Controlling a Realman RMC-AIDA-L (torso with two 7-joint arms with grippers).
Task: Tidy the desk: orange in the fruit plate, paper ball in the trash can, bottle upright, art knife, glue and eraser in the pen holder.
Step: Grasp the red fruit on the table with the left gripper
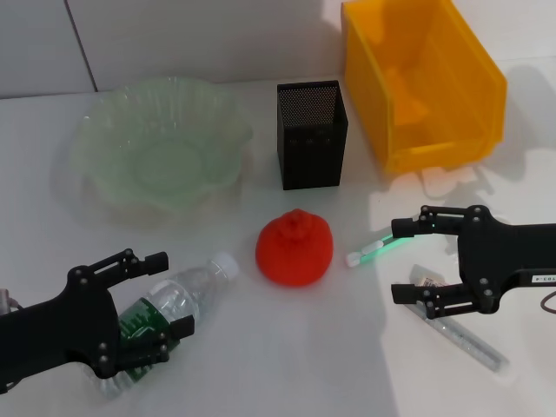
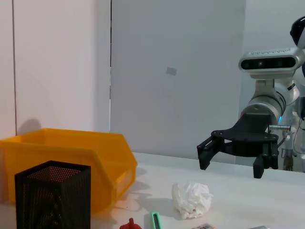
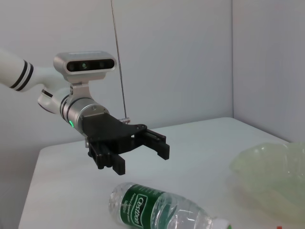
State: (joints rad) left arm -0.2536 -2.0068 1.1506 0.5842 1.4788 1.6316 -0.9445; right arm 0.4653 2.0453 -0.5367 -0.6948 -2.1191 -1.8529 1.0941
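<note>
Black jaws of my left gripper (image 1: 155, 300) gape over the fallen bottle (image 1: 174, 306), not clamping; right gripper (image 1: 406, 261) gapes too. Only my left wrist view shows the paper ball (image 2: 192, 200). Orange (image 1: 294, 247) sits mid-desk (image 1: 261, 347), before the pen holder (image 1: 311, 135).

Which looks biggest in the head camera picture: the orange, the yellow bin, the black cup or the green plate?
1. Trash can and fruit plate: about equally large, too close to rank.
2. Pen holder.
3. Orange, smallest, though it sits nearer the camera.
</note>
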